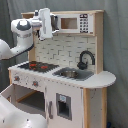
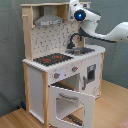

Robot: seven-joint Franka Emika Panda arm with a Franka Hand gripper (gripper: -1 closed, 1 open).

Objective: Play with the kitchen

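Observation:
The toy kitchen [image 1: 65, 50] of pale wood and white panels fills both exterior views. It has a black-and-red hob [image 1: 35, 65], a sink [image 1: 70, 74], a black tap [image 1: 85, 59] and a tile-patterned back. Its grey hood [image 2: 48, 19] sits under the top shelf. The oven door [image 2: 70, 102] hangs open, swung out sideways at the front. My gripper [image 1: 46, 23] is held high at the upper shelf, in front of the microwave. In the second exterior view the gripper [image 2: 75, 6] is at the kitchen's top edge, above the tap [image 2: 75, 39].
A microwave panel [image 1: 75, 23] sits on the upper shelf behind my gripper. A white lower door with a dark handle [image 1: 62, 105] stays closed. My white arm [image 2: 107, 33] reaches in over the sink side. The kitchen stands on a wooden floor [image 2: 112, 107].

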